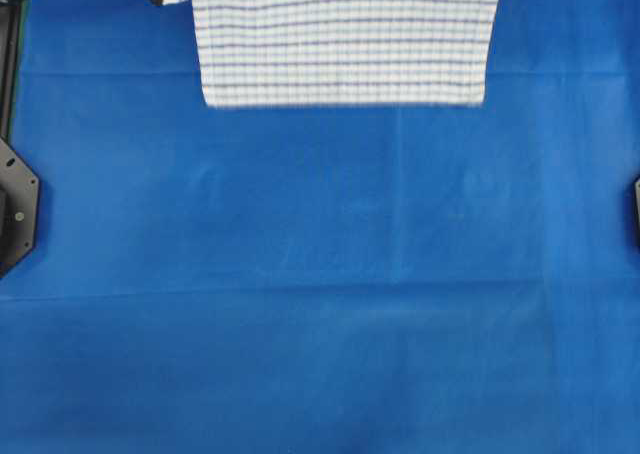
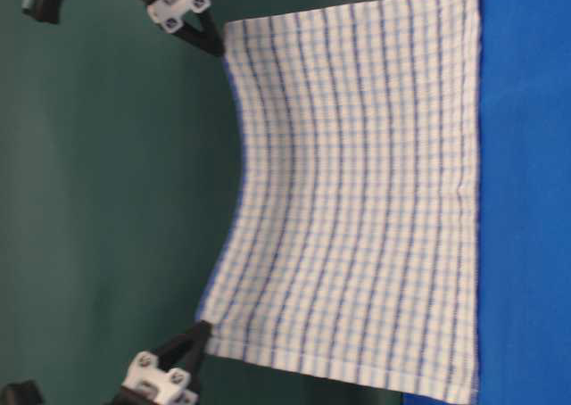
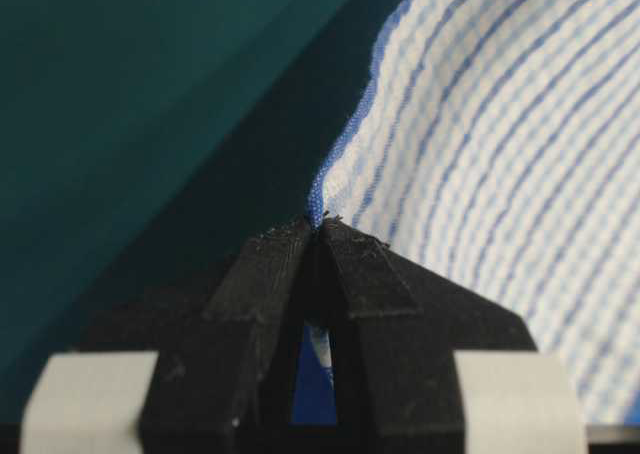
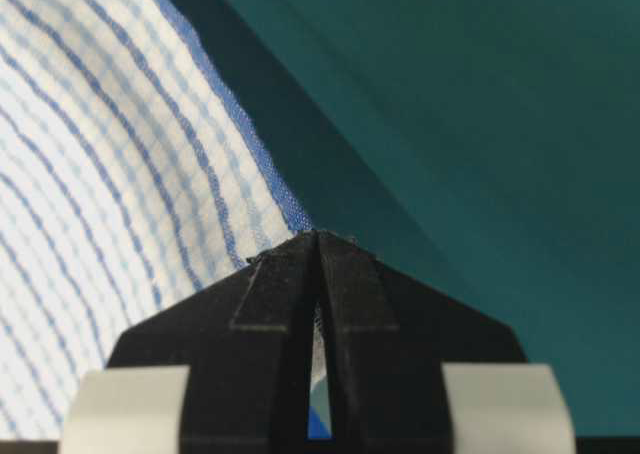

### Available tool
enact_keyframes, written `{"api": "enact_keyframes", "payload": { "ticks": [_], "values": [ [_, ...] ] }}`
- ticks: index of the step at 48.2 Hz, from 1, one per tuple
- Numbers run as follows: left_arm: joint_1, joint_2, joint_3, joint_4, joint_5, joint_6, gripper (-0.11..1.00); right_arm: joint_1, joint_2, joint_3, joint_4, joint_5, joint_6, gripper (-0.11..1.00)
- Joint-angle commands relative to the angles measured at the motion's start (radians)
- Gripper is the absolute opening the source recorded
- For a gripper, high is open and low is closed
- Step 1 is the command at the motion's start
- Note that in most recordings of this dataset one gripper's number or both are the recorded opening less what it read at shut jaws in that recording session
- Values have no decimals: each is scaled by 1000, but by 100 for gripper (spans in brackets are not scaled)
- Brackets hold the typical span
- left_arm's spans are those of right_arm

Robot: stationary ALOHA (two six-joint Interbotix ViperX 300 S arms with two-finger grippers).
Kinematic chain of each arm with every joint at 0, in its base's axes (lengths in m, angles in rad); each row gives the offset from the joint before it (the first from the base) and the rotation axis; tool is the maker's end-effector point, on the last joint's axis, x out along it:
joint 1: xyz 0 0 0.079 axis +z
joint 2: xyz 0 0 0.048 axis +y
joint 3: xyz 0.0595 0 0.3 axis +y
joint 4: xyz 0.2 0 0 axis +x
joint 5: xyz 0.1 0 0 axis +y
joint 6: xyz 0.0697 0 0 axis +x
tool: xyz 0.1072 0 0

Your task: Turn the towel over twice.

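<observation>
The towel point(image 2: 357, 209), white with thin dark-blue stripes and a pale-blue check, hangs upright as a sheet at the far side of the table. Its lower hem touches the blue table covering point(image 1: 320, 274). Its upper edge sags in a curve between two pinched corners. My left gripper point(image 3: 318, 222) is shut on one upper corner, with cloth showing between its fingers. My right gripper point(image 4: 318, 236) is shut on the other upper corner. From overhead the towel point(image 1: 345, 44) appears at the top middle.
The black arm bases sit at the table's left edge point(image 1: 15, 209) and right edge point(image 1: 636, 209). A dark green backdrop point(image 2: 107, 200) stands behind the towel. Wide blue covering lies bare in front of the towel.
</observation>
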Motion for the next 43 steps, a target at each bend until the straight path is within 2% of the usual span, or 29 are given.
{"api": "enact_keyframes", "payload": {
  "ticks": [1, 19, 25, 33, 43],
  "values": [
    [-17, -46, -17, -2, 2, 3, 3, 28, -52, -32, -2, 26, -2, 1],
    [-135, -202, 84, 2, 2, 17, 3, 195, -253, 23, 0, 239, 12, 1],
    [-193, -268, 138, 2, 5, 46, 3, 256, -324, 63, 8, 293, 28, 1],
    [-295, -347, 213, 2, 11, 46, 3, 379, -419, 138, 14, 341, 97, 1],
    [-440, -365, 299, 0, 44, 11, 3, 541, -465, 247, 17, 360, 239, 1]
  ]
}}
